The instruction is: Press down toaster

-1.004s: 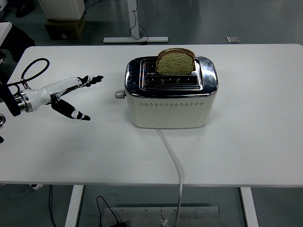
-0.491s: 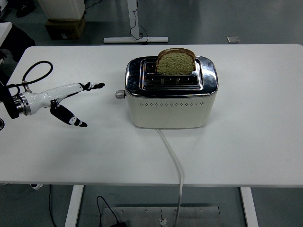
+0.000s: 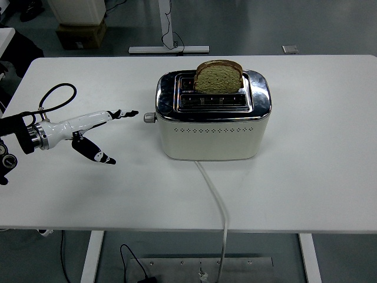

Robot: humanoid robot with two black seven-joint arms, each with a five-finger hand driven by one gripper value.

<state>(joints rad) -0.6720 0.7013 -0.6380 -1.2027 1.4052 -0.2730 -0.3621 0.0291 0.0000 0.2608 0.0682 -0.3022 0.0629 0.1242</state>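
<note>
A cream and chrome toaster (image 3: 213,121) stands mid-table with a slice of brown bread (image 3: 218,76) sticking up from its far slot. Its small grey lever knob (image 3: 149,117) juts from the left end, in the raised position. My left hand (image 3: 106,132) reaches in from the left, fingers spread and holding nothing. The extended fingertips (image 3: 131,112) are level with the knob and a short gap to its left, not touching it. The thumb (image 3: 97,154) hangs lower, toward the near side.
A white power cord (image 3: 217,200) runs from the toaster's front over the table's near edge. A black cable loop (image 3: 56,94) arches above my left wrist. Table legs and a cardboard box (image 3: 80,32) stand on the floor behind.
My left hand has moved right and slightly nearer, closing most of the gap to the lever knob. The toaster, lever and bread have not moved.
</note>
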